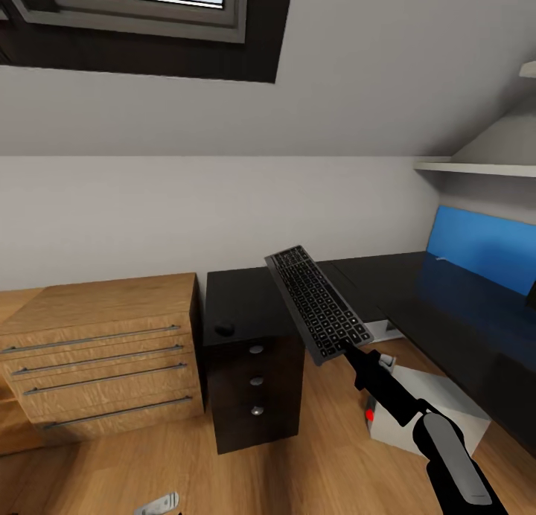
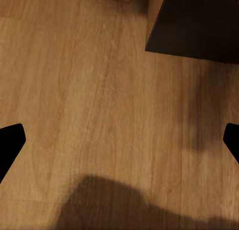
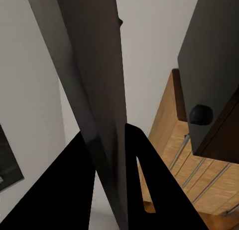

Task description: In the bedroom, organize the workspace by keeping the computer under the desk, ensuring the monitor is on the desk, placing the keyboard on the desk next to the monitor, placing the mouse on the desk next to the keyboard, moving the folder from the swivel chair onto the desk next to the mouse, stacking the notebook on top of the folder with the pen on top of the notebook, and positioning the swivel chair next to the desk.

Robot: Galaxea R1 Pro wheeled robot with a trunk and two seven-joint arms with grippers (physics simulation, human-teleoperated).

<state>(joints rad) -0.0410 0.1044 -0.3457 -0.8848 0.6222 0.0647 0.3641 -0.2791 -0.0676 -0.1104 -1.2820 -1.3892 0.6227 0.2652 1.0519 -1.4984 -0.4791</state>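
Right claw (image 1: pixel 350 349) grips the keyboard (image 1: pixel 318 304) by its near end, holding it tilted in the air above the bench (image 1: pixel 242 303). My right wrist camera adds the keyboard's thin edge (image 3: pixel 99 90) pinched between the fingers (image 3: pixel 139 185). Left claw (image 2: pixel 119 140) is spread wide over floor (image 2: pixel 99 90). What looks like the mouse (image 1: pixel 224 327) sits on the bench's left end.

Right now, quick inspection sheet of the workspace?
Surface: black desk, L-shaped, top mostly bare.
Job's things: keyboard held tilted in the air above the desk; mouse on the desk's left end; computer on the floor under the desk.
Clutter: nothing seen.
Grippers: right gripper shut on the keyboard's near end; left gripper open over the wood floor.
Cables: nothing seen.
Surroundings: wood drawer unit, blue wall panel, skylight.
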